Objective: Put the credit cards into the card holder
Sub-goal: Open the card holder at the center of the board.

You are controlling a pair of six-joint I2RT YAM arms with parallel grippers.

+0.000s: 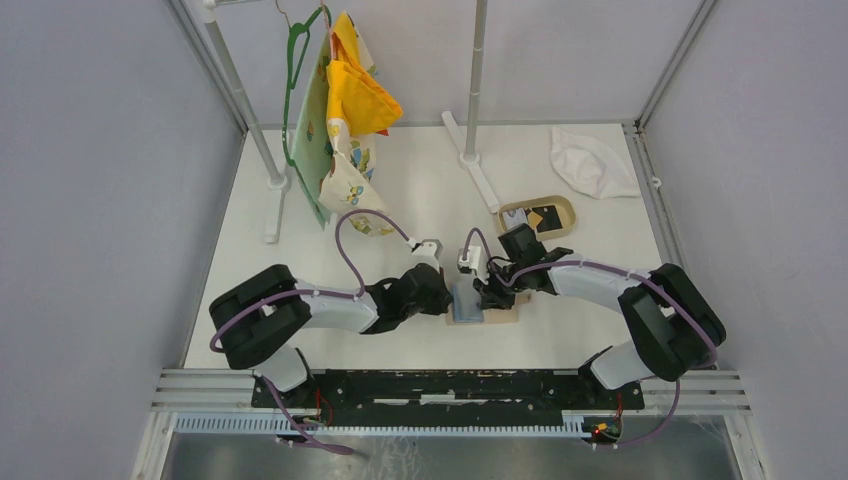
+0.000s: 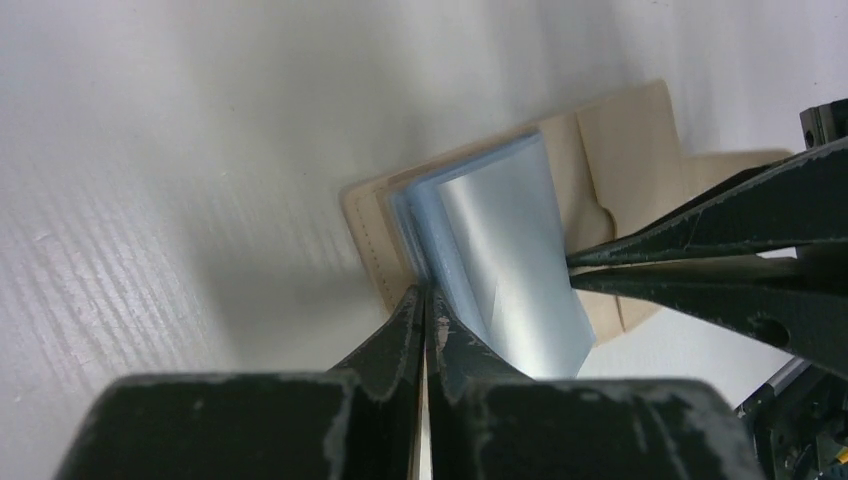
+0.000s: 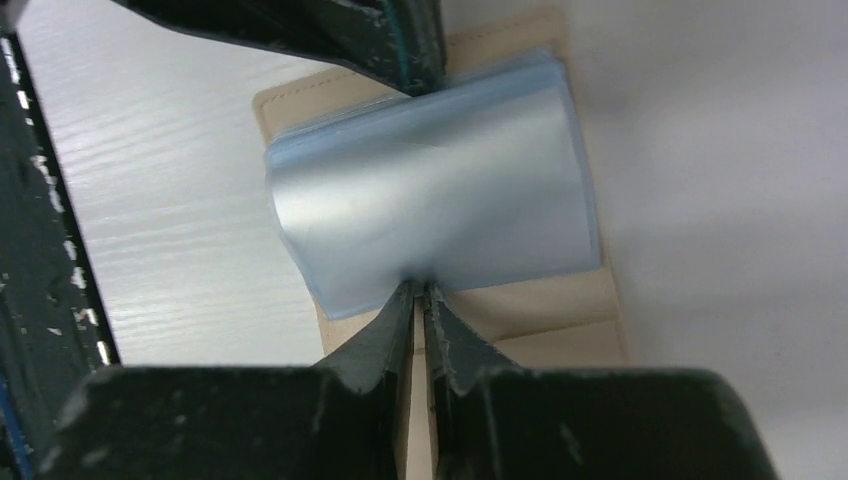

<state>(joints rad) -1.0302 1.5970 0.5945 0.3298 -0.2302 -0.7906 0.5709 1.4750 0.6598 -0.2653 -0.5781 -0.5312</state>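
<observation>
A white counter [image 1: 420, 180] with a faint wood grain sits between plain grey walls [image 1: 100, 150]. Near its front middle the tan card holder [image 1: 470, 308] lies open, its light blue sleeves fanned upward. The left hand [image 2: 424, 300] is clenched on the sleeves' edge from one side, and the right hand [image 3: 420, 290] pinches a sleeve from the opposite side. Credit cards [image 1: 540, 216] lie in an oval tan tray [image 1: 503, 212] farther back on the right. A crumpled white cloth [image 1: 592, 162] rests in the far right corner. A green hanger [image 1: 293, 90] and bright fabrics [image 1: 362, 95] hang at the far left.
</observation>
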